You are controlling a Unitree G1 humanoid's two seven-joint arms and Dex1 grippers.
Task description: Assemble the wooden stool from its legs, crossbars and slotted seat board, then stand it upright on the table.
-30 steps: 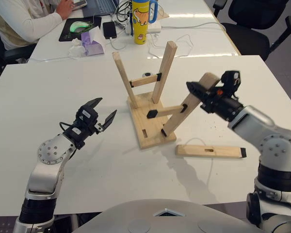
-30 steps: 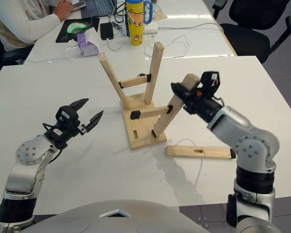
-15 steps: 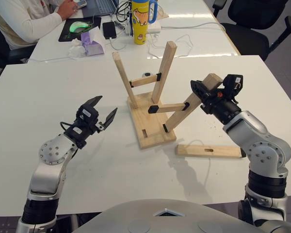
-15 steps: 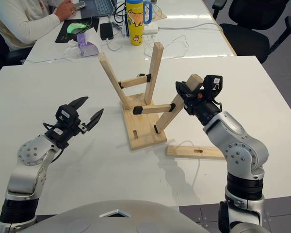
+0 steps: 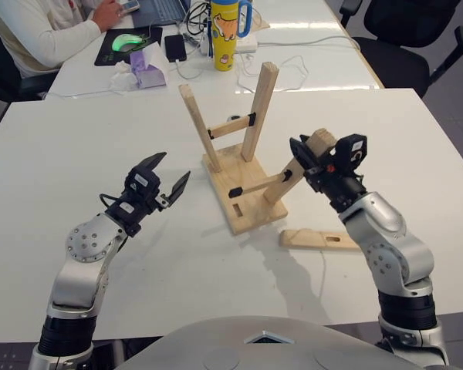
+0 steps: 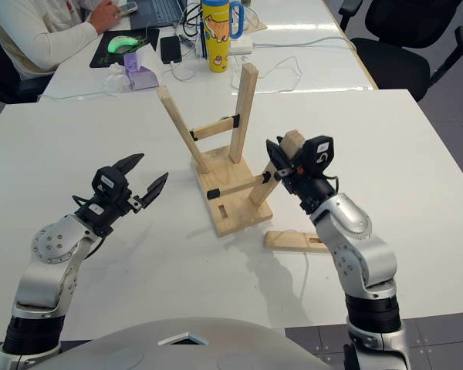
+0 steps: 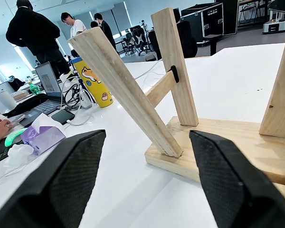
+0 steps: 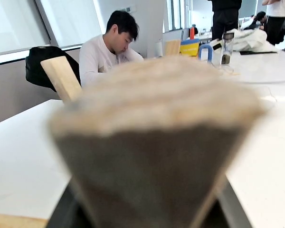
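Pale unfinished wood: the slotted seat board (image 5: 251, 214) lies flat at the middle of the white table (image 5: 77, 154). The rear-left leg (image 5: 198, 127) and rear-right leg (image 5: 260, 108) stand in its far end, splayed and joined by a crossbar (image 5: 231, 126). The right gripper (image 5: 309, 158) is clamped on the top of a third leg (image 5: 282, 185), which leans with its lower end at the board's right edge and carries a second crossbar (image 5: 255, 185) over the board. A loose leg (image 5: 316, 239) lies flat just beside the board, and the left gripper (image 5: 170, 167) hangs to the board's left, fingers spread wide, holding nothing.

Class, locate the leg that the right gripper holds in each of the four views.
Left eye view: leg right of centre, slanting.
Right eye view: leg just right of centre, slanting.
Left wrist view: leg at the picture's edge, rising from the seat board.
Right wrist view: leg end, close up, across the middle.
Shared landmark: yellow cup.
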